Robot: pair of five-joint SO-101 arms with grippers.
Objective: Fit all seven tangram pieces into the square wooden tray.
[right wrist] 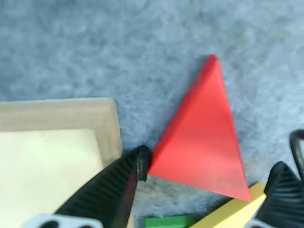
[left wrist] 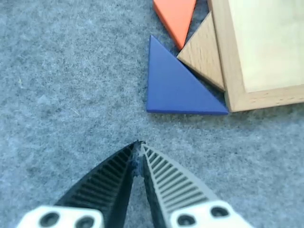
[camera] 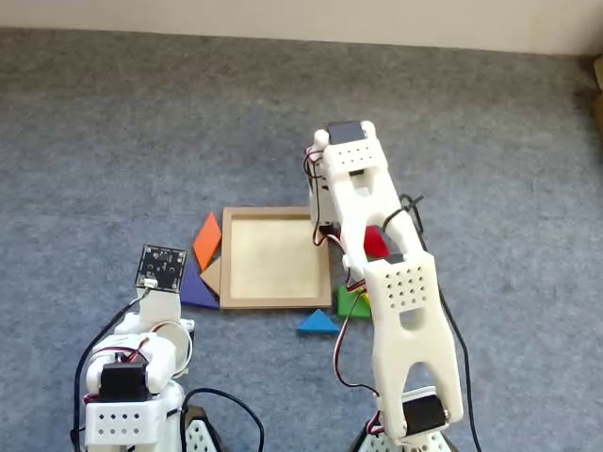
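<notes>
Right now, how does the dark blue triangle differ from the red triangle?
The dark blue triangle lies untouched ahead of the shut left gripper; the red triangle sits between the fingers of the open right gripper. The blue one rests against a wooden triangle beside the tray; the red one has carpet between it and the tray. Both lie flat outside it.

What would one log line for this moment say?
tray empty | right gripper open around red triangle | left gripper shut near blue triangle

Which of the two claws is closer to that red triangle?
Right. The right gripper is open and straddles the red triangle. The left gripper is shut near the blue triangle, on the opposite side of the tray.
</notes>
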